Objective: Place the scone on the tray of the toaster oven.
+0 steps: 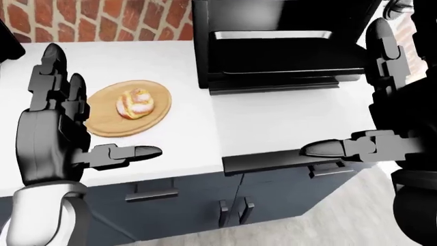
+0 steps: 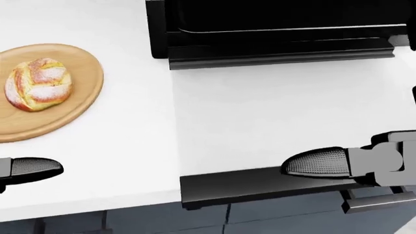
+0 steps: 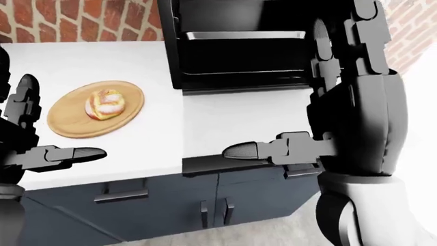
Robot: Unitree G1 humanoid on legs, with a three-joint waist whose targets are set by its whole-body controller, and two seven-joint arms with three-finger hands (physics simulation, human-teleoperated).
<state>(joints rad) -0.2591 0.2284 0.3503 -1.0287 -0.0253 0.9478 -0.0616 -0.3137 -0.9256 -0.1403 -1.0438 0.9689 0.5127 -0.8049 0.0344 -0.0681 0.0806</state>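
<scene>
White counter (image 1: 273, 118) over dark blue cabinets (image 1: 191, 205), brick wall (image 1: 102, 20) at top of the eye views. Black toaster oven (image 1: 273, 46) at top centre-right, door down, tray (image 1: 270, 35) showing as a pale metal edge inside. Round wooden board (image 1: 102, 120) sits on the counter left of the oven, apart from it. Scone (image 2: 37, 84) lies on the board, roughly centred: rounded, golden-yellow crust, cracked top, white powder dusting.

Left hand (image 1: 58, 128) raised upright at left of the left-eye view, fingers spread, holding nothing, thumb pointing toward the board but not touching. Right hand (image 3: 348, 102) likewise upright and spread, empty, thumb out over the counter edge below the oven.

Handling guess: scone likely light, crumbly, crust firm but easy to crush; powder could make it a bit slippery. Best taken from the sides across its widest part, gentle squeeze, fingers low near the board. Left hand is nearer.
</scene>
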